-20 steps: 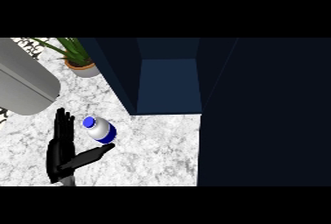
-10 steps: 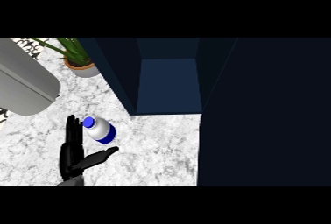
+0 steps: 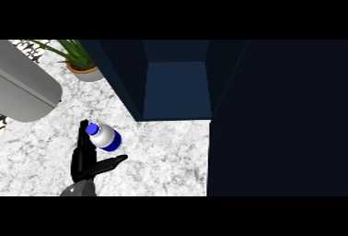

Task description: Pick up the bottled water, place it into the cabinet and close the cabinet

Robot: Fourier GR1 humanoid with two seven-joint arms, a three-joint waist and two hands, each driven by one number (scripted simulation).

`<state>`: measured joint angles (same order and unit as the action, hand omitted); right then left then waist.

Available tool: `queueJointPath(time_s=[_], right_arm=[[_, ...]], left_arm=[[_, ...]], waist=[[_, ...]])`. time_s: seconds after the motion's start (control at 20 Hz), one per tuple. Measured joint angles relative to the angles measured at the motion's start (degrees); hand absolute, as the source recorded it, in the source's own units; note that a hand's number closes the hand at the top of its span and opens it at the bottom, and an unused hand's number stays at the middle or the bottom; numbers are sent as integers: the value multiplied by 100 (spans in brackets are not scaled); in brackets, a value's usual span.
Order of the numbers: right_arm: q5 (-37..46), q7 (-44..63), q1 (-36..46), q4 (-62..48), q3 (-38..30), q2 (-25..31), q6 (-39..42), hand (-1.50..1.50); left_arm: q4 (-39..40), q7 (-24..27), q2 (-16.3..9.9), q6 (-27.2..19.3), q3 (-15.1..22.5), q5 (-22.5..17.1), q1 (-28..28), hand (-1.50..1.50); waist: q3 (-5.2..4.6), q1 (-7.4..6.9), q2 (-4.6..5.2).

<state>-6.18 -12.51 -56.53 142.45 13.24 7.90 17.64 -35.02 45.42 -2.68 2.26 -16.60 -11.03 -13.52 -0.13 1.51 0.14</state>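
Nearest the robot, one black hand (image 3: 85,161) comes up from the lower edge of the marble counter (image 3: 163,156), on a grey forearm. By its place at the left of the view I take it for the left hand. Its fingers (image 3: 84,138) are held straight, pointing away from the robot, and the thumb (image 3: 111,163) is spread out to the side, so the hand is open and grips nothing. The other hand does not show at all.

The bottled water (image 3: 104,137) stands upright on the counter, blue cap on top and blue label lower down. It sits just beside the straight fingers, in the gap between them and the thumb; whether the fingers actually touch it I cannot tell.

Beyond the bottle stands the dark blue cabinet (image 3: 175,78), its compartment open towards the robot. The bottle is outside it, on the counter near the cabinet's front left corner. A large dark panel (image 3: 279,120), seemingly the cabinet's door, fills the space right of the opening.

Left of the cabinet, farther back, stands a potted plant (image 3: 80,64), and a big grey rounded object (image 3: 24,90) lies left of the bottle.
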Motion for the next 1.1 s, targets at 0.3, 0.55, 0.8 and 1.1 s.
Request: queueJointPath(time_s=[0.3, 0.55, 0.8, 1.1], right_arm=[[32, -82, -77, 0, -63, 3, 24, -150], [78, -121, -32, -50, -16, -33, 41, -150], [94, -151, -68, -51, -55, -17, 65, -150], [102, -129, -33, -57, -75, -25, 69, -150]], left_arm=[[754, 603, 56, 113, -258, -168, -398, 150], [1147, 836, 28, 420, -405, -328, -579, 150], [1351, 911, -43, 652, -330, -274, -670, 150], [1235, 987, -97, 940, 106, 53, -567, 150]], waist=[[37, -14, -19], [87, -33, -42], [99, -39, -49], [79, -66, -47]])
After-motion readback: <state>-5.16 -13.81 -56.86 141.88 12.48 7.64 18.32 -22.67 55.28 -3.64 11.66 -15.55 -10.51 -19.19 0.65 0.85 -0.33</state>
